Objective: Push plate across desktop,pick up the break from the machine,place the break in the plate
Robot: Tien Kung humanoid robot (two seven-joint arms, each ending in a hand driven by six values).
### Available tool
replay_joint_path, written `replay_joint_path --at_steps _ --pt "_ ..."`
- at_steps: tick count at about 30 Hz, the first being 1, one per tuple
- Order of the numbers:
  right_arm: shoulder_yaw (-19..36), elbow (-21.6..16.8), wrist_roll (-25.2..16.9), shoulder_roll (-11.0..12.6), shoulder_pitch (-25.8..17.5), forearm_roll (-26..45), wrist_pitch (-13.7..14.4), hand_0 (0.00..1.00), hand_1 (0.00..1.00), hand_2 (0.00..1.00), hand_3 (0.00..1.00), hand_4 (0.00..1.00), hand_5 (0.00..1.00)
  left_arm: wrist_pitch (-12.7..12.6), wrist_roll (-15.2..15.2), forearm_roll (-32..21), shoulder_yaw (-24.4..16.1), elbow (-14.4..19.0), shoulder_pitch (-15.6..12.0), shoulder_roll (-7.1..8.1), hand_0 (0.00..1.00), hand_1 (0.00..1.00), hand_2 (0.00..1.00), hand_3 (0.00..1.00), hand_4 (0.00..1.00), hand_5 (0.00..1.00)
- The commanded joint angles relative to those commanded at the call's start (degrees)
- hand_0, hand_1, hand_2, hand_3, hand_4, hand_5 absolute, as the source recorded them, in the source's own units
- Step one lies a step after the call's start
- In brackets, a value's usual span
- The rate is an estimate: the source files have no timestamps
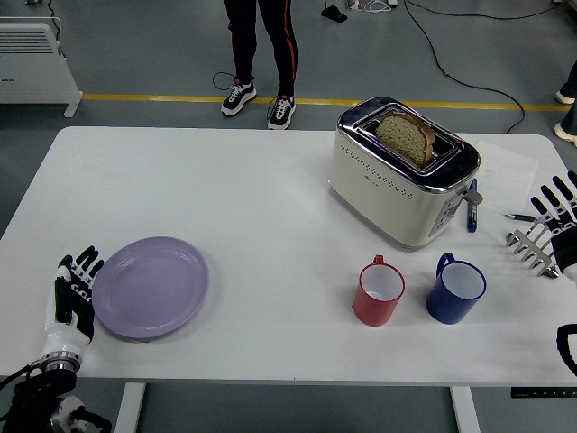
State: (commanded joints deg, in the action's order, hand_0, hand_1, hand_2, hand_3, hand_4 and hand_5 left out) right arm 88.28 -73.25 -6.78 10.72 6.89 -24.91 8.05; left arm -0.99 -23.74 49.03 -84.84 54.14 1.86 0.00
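Left hand [74, 293] flat on the white table [270, 207], fingers straight, loosely spread, touching the left rim of the round lilac plate [151, 287]. Holds nothing. Right hand [554, 221] at right edge, fingers extended, empty. Brown bread slice [406, 137] upright in the cream toaster [401, 171], well apart from plate.

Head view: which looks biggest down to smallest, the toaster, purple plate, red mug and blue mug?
1. Toaster
2. Purple plate
3. Red mug and blue mug: these look alike in size, so I won't rank them.
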Motion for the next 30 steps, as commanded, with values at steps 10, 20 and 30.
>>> replay_joint_path --at_steps 10,20,30 --pt "-0.3 0.0 0.0 -0.2 0.4 0.0 0.0 0.713 0.652 0.675 0.659 0.481 0.524 0.0 -0.3 -2.3 3.7 0.7 0.5 0.00 0.854 0.872 0.862 0.748 0.539 0.998" --pt "-0.5 0.0 -0.1 -0.2 0.7 0.1 0.0 0.713 0.652 0.674 0.658 0.481 0.524 1.2 -0.2 -7.6 9.8 1.6 0.9 0.00 0.844 0.865 0.861 0.747 0.540 0.998" --pt "-0.6 -0.4 -0.1 -0.2 1.1 0.3 -0.1 0.713 0.652 0.672 0.658 0.481 0.524 1.9 0.2 -10.8 15.1 4.1 1.0 0.00 0.801 0.845 0.855 0.746 0.539 0.998"
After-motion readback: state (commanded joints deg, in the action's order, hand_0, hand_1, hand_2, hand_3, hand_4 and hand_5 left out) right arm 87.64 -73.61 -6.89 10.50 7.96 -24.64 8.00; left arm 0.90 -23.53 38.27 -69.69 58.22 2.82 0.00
